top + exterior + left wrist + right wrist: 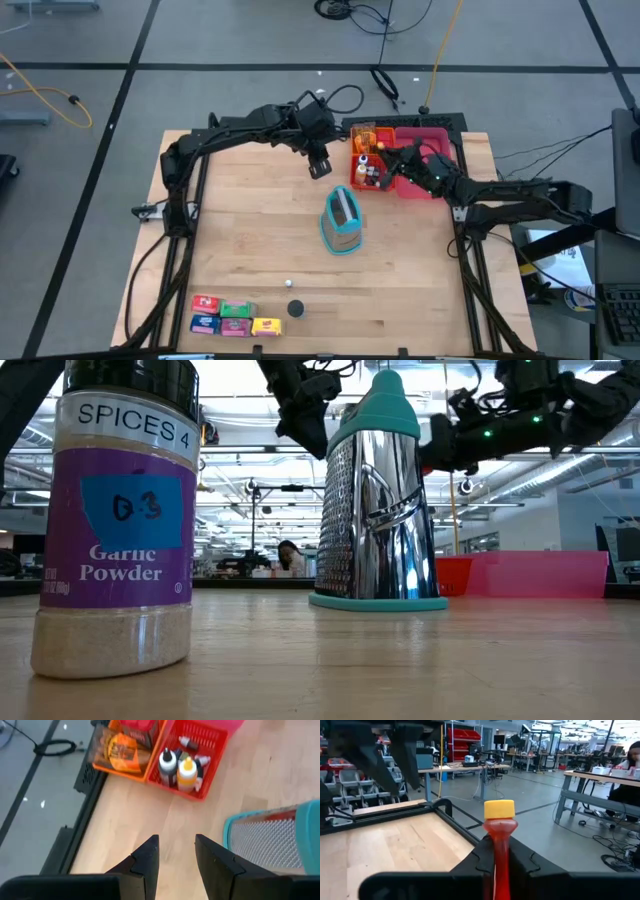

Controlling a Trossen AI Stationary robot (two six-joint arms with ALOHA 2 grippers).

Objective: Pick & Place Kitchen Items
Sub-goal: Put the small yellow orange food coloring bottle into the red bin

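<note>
My right gripper [496,865] is shut on a red sauce bottle with a yellow cap [499,827]; in the high view it hovers over the red basket [392,165]. My left gripper [175,855] is open and holds nothing. It hangs above bare wood on the table's far side [320,165], beside the basket of small bottles [180,767]. Red [205,303], green [237,310], blue [205,323] and yellow [266,326] boxes lie near the front edge. A garlic powder jar [115,520] stands upright on its base. My right gripper pinches the red bottle's body [496,857] between its two fingers. The bottle stands upright across the fingers; its neck and yellow cap [499,810] stick up above the fingertips. The bottle is lifted clear. The fingers hide its lower part.
A steel grater with teal trim [342,222] stands upright mid-table, between the arms and the boxes. An orange tray [362,135], the red basket [375,185] and a pink tray [430,135] sit at the far right. A small white piece [288,284] lies on the wood.
</note>
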